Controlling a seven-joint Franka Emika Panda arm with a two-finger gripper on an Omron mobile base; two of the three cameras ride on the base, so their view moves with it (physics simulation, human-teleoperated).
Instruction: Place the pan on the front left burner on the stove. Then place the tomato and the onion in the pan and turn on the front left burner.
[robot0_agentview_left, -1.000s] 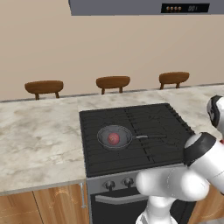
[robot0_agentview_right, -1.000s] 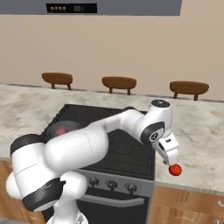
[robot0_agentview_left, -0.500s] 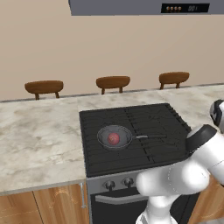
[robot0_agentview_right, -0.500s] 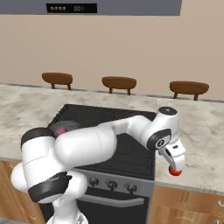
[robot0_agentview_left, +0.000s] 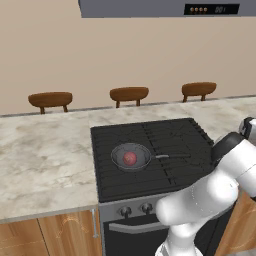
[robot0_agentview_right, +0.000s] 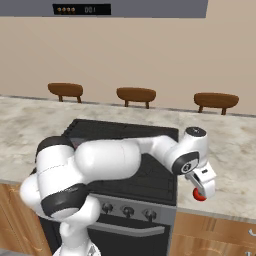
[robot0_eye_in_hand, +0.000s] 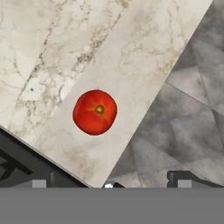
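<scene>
The dark grey pan (robot0_agentview_left: 120, 161) sits on the front left burner (robot0_agentview_left: 112, 181) of the black stove (robot0_agentview_left: 167, 132), its thin handle pointing right. The dull pinkish onion (robot0_agentview_left: 130, 158) lies inside it. A glossy red tomato (robot0_eye_in_hand: 95, 112) rests on the marble counter to the right of the stove, close to the front edge. My gripper (robot0_eye_in_hand: 111, 183) hangs just above it, open, with nothing between its fingertips (robot0_eye_in_hand: 43, 181). From the right base, my white hand hides part of the tomato (robot0_agentview_right: 199, 196).
Round knobs (robot0_agentview_left: 145, 207) line the stove's steel front, above the oven handle. The counter's front edge (robot0_eye_in_hand: 131, 131) runs close by the tomato, with grey floor below. Three wooden stool backs (robot0_agentview_right: 136, 94) stand behind the counter. A hood (robot0_agentview_right: 100, 9) hangs overhead.
My arm has swung further right and the hand has come down over the tomato. The fingers have stayed open. Pan and onion have not moved.
</scene>
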